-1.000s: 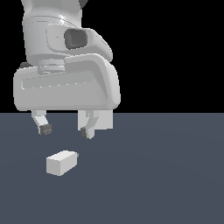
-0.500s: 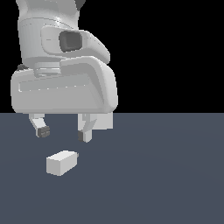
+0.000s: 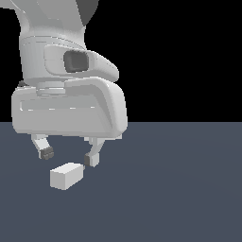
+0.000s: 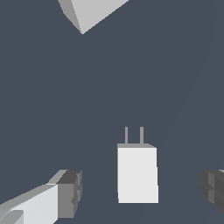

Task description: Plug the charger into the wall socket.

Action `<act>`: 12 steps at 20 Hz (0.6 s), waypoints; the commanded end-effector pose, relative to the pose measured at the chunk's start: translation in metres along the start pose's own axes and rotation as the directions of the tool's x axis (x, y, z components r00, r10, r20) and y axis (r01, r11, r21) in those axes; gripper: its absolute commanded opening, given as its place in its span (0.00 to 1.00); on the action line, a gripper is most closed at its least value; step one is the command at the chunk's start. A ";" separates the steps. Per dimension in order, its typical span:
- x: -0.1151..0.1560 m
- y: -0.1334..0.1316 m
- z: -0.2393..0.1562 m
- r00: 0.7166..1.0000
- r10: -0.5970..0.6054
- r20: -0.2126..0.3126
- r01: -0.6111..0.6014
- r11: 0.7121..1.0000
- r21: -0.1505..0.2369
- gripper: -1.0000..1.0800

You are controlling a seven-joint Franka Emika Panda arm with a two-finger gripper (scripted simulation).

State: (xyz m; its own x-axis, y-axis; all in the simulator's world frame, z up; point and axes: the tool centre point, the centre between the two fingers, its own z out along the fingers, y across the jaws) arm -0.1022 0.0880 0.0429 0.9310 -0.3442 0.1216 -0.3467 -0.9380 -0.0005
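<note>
The charger is a small white block lying on the dark floor. In the wrist view the charger shows two thin grey prongs pointing toward the wall socket, of which only a pale corner shows at the picture's edge. My gripper hangs open just above the charger. Seen from the wrist, the gripper has one dark fingertip on each side of the block, with gaps on both sides and no contact. In the exterior view my hand hides the wall socket.
A flat dark grey floor spreads all around, with black background above it. My bulky white hand fills the exterior view's left.
My gripper has come down toward the charger, staying open. The charger has not moved. The white panel that showed behind the fingers is now covered by my hand.
</note>
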 end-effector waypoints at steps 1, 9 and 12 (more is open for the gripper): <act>-0.002 0.000 0.011 1.000 0.000 0.001 0.000 1.000 0.000 0.96; -0.004 0.000 0.031 1.000 0.000 0.001 0.000 1.000 0.000 0.96; -0.004 0.000 0.031 1.000 0.000 0.001 0.000 1.000 0.000 0.00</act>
State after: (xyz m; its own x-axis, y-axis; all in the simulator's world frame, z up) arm -0.1025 0.0877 0.0121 0.9312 -0.3442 0.1203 -0.3467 -0.9380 0.0004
